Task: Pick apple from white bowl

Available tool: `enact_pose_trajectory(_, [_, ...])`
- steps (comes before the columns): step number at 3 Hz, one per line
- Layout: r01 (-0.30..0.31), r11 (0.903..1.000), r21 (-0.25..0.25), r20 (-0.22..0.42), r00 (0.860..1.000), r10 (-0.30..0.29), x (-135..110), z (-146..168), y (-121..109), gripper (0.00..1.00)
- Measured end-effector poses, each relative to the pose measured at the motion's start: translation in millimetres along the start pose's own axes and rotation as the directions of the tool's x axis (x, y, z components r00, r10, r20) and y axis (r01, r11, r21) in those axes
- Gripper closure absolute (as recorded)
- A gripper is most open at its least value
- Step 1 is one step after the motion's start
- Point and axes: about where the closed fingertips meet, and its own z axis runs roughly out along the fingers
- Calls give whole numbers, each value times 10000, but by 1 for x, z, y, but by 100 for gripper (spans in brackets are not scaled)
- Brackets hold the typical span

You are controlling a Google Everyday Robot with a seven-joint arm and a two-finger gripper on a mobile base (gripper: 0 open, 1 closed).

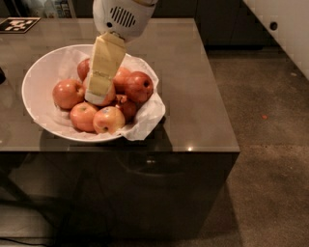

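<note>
Grey-brown and glossy, the desk (193, 87) carries the white bowl (35, 79) on its left half. A crinkled white paper lining (145, 118) spills over the bowl's right rim. The bowl holds a heap of red apples: a darker red apple (139, 87) at the right and a yellow-cheeked apple (108, 119) at the front. The cream pincer (95, 98) reaches down from a white wrist housing (120, 14) above the middle of the heap. Its tip covers most of the apple (112, 92), which sits at the bowl's centre. Whether the pincer is spread or pinching cannot be told. A black-and-white marker (19, 24) lies at the desk's far left corner.
</note>
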Motion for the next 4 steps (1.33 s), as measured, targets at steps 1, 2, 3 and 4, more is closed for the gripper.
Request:
enact_pose_trajectory(1, [-423, 9991, 5, 163, 9990, 423, 4, 24, -11, 0])
enact_pose_trajectory(2, [-1188, 9928, 154, 86, 9929, 1187, 11, 49, -31, 0])
enact_pose_trajectory(3, [-1818, 9832, 156, -43, 9833, 1819, 13, 65, -41, 0])
enact_pose_trajectory(4, [-1988, 9800, -88, -176, 9799, 1986, 7, 84, -34, 0])
